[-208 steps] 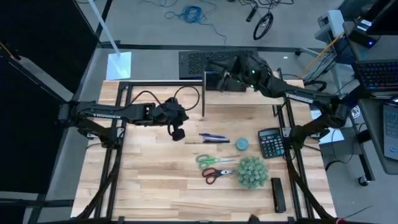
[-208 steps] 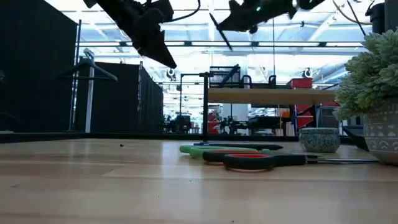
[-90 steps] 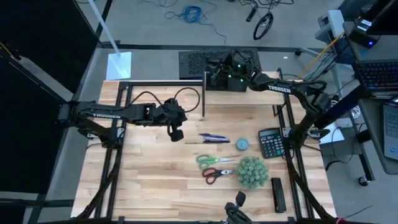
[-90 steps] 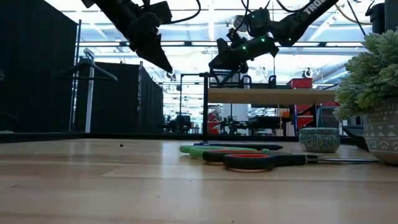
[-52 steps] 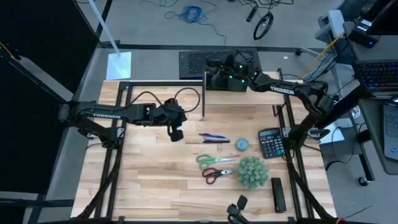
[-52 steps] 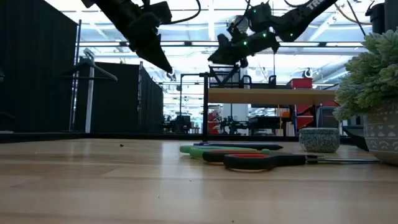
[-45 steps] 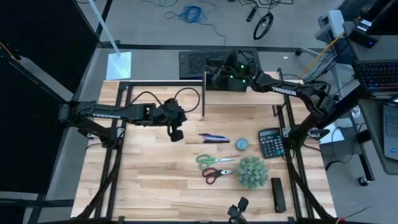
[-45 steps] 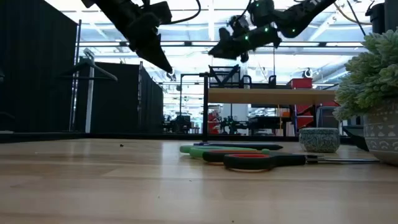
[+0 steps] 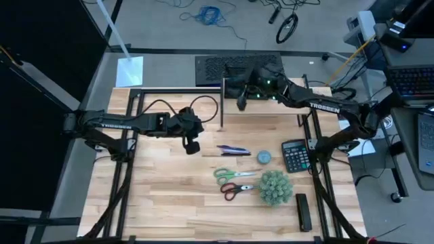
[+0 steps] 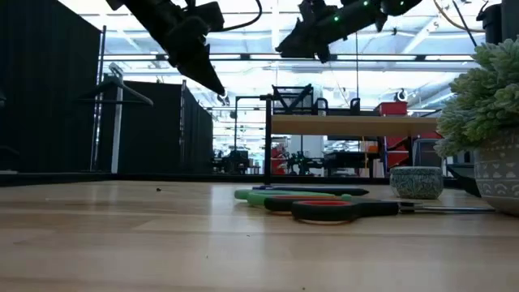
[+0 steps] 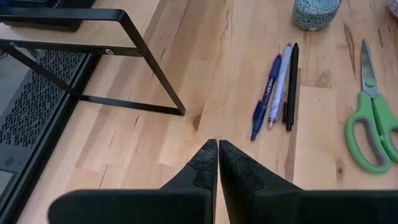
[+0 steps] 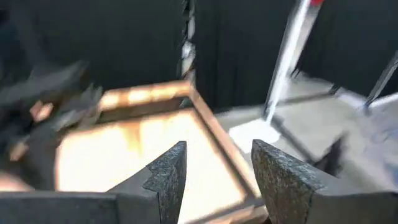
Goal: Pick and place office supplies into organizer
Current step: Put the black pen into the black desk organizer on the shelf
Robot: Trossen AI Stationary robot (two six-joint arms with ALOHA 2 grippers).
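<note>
**A:** What is different from a moment ago?

**B:** The right gripper (image 9: 241, 103) was low over the organizer (image 9: 234, 70) at the far edge of the table. Now it is higher and has come a little toward the middle, with its fingers apart and nothing between them (the right wrist view shows only blur beyond them).

**A:** So I judge it has finished a delivery and is free for the next thing?

**B:** I think so, yes. The left gripper (image 11: 217, 163) has not moved; it hangs above the table with its fingers pressed together, empty, near the pens (image 9: 232, 150).

**A:** And what remains outside?

**B:** The pens lie side by side, the blue-grey disc (image 9: 264, 156) just beside them, and the green scissors (image 9: 232, 174) and red scissors (image 9: 236, 190) lie close to the plant ball (image 9: 275, 187). All are well apart from the organizer, so much of the task is still open.
</note>
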